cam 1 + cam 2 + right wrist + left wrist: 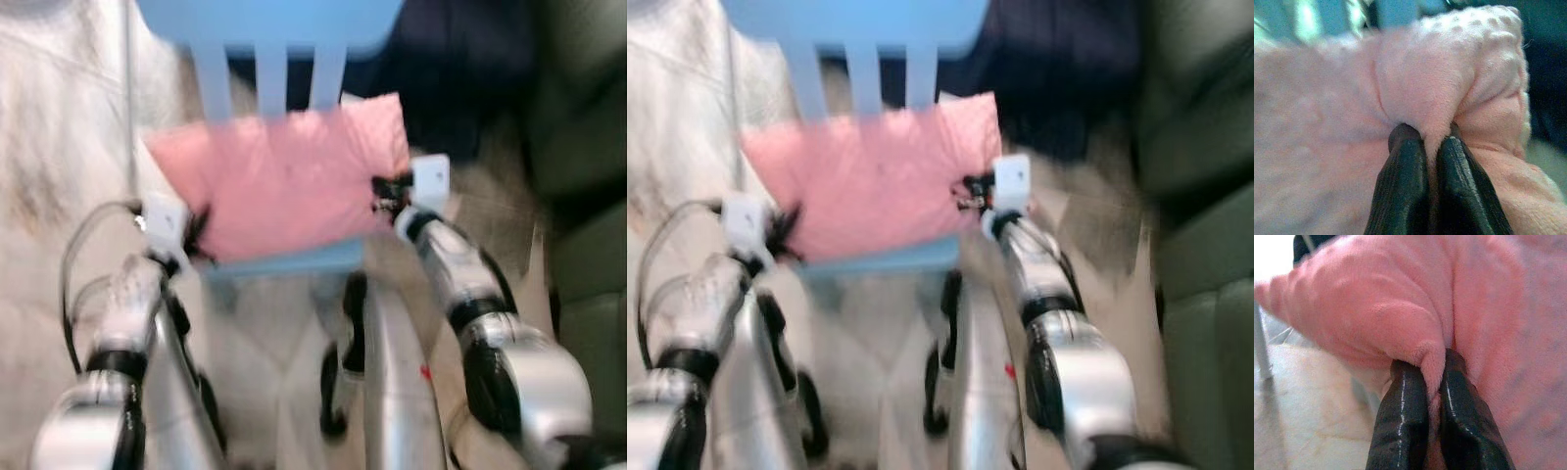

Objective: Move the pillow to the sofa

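A pink plush pillow (284, 176) is held up just above the seat of a light blue chair (294, 259) straight ahead. My left gripper (199, 235) pinches the pillow's near left edge. My right gripper (384, 196) pinches its right edge. In the left wrist view the black fingers (1400, 426) are shut on a fold of pink fabric (1432, 362). The right wrist view shows the same: both fingers (1405, 186) squeeze a ridge of the pillow (1430, 98). The head views are blurred.
The chair's slatted back (269, 73) rises behind the pillow. A dark green sofa (588, 225) stands at the right. Pale marble-like tiles cover the floor at the left. A thin metal pole (128, 108) stands left of the chair.
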{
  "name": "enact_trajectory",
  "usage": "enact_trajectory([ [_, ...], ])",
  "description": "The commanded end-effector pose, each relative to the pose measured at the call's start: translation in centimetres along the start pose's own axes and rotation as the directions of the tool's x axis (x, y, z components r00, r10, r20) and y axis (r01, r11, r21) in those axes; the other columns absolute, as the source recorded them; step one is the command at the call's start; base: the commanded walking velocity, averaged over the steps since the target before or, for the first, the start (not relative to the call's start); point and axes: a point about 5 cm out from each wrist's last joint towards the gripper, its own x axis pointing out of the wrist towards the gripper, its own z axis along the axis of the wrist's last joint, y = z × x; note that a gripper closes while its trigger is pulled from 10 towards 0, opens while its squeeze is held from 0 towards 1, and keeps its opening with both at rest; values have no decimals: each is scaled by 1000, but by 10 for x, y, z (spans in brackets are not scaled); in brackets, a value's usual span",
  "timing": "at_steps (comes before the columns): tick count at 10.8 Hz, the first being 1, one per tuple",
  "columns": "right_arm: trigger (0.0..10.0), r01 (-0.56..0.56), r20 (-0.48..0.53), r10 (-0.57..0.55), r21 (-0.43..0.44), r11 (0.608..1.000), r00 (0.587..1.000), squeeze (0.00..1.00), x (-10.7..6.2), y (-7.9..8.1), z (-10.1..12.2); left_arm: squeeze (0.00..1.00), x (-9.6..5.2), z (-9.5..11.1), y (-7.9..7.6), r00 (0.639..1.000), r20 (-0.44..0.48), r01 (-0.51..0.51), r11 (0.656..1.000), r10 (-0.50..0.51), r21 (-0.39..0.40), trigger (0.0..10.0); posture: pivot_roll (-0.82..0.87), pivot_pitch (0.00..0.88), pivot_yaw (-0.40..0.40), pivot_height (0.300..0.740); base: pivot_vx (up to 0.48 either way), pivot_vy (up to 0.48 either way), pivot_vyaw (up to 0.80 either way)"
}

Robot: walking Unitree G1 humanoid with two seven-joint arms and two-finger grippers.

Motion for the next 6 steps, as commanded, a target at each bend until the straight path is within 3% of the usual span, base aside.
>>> enact_trajectory([
  [1, 0, -62, 18, 62, -10, 998, 998, 0, -6, 9, -5, 0, -3, -1, -6, 999, 4, 38, 999, -38, -13, 0, 0, 25, -91, 476, 0, 0, 0],
  [2, 0, 21, 86, -17, -40, 999, 996, 0, -34, 9, -17, 0, -10, -6, -23, 999, 21, 42, 998, -41, -39, 0, 57, 0, -117, 476, 0, 0, 0],
  [4, 0, 204, 78, -205, 17, 979, 976, 0, -66, 4, -35, 0, -17, 1, -34, 998, 63, 32, 999, -29, -42, 0, 68, 0, -119, 476, 0, 0, 0],
  [5, 0, 274, 37, -277, 69, 959, 960, 0, -84, 4, -45, 0, -25, -2, -27, 997, 46, -62, 994, 67, -95, 2196, 54, 0, -107, 476, 0, 0, 0],
  [6, 10000, 234, 10, -234, 29, 972, 972, 0, -93, 14, -46, 0, -34, -6, -28, 996, 13, -89, 987, 91, -132, 10000, 54, 0, -112, 476, 0, 0, 0],
])
